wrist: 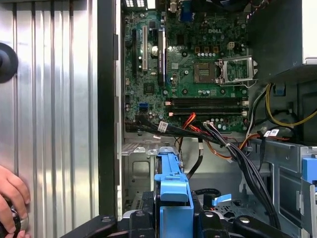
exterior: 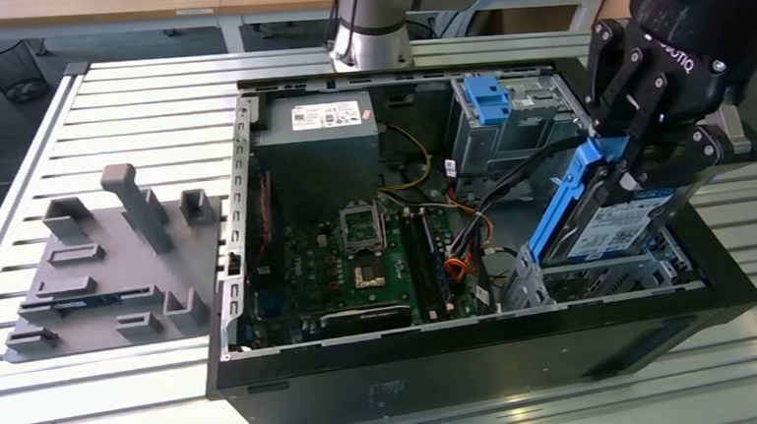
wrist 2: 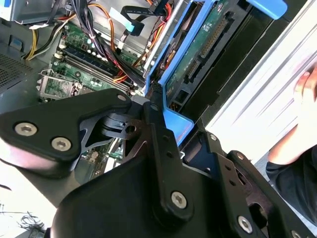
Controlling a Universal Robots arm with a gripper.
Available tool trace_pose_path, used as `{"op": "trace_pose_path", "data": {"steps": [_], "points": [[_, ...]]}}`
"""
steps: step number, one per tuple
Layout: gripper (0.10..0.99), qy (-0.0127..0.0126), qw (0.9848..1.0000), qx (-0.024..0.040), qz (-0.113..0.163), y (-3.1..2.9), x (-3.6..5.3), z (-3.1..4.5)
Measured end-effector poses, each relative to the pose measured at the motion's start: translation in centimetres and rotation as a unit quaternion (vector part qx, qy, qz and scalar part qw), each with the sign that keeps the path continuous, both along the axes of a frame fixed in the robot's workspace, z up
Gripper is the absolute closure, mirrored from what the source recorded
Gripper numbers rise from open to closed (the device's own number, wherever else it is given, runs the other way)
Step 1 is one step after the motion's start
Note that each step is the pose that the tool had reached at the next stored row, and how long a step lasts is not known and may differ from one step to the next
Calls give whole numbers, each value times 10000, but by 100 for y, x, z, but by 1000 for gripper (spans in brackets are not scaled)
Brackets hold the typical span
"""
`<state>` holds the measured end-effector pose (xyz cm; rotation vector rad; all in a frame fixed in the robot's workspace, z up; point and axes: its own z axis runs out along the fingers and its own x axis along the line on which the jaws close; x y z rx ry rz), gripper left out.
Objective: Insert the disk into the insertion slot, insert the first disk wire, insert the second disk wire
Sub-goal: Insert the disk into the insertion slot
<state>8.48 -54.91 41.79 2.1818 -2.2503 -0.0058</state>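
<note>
My arm (exterior: pixel 369 6): silver-grey tube, darker band at the joint. My gripper (exterior: pixel 639 162): matte black, jointed linkage fingers (exterior: pixel 618 74), silver socket-head screws (wrist 2: pixel 179 199) at the pivots, white lettering on the housing.

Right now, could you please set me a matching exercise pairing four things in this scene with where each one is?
1 disk
2 insertion slot
3 grey fixture
4 power supply

A on the slatted table beside the case
B tilted, clamped in the gripper
C in the case, under the disk's lower end
D in the case's far corner, at the exterior view's left

Pairs: 1-B, 2-C, 3-A, 4-D
</note>
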Motion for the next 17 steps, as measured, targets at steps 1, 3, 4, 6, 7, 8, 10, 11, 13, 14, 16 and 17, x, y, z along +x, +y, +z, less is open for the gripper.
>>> {"op": "trace_pose_path", "data": {"steps": [1,3,4,6,7,8,10,11,13,14,16,17], "points": [[722,0,10000,0,0,0,0,-9],[722,0,10000,0,0,0,0,-24],[722,0,10000,0,0,0,0,-33],[722,0,10000,0,0,0,0,-51],[722,0,10000,0,0,0,0,-60],[722,0,10000,0,0,0,0,-71],[722,0,10000,0,0,0,0,-89],[722,0,10000,0,0,0,0,-100],[722,0,10000,0,0,0,0,-118],[722,0,10000,0,0,0,0,-127],[722,0,10000,0,0,0,0,-146],[722,0,10000,0,0,0,0,-155]]}}
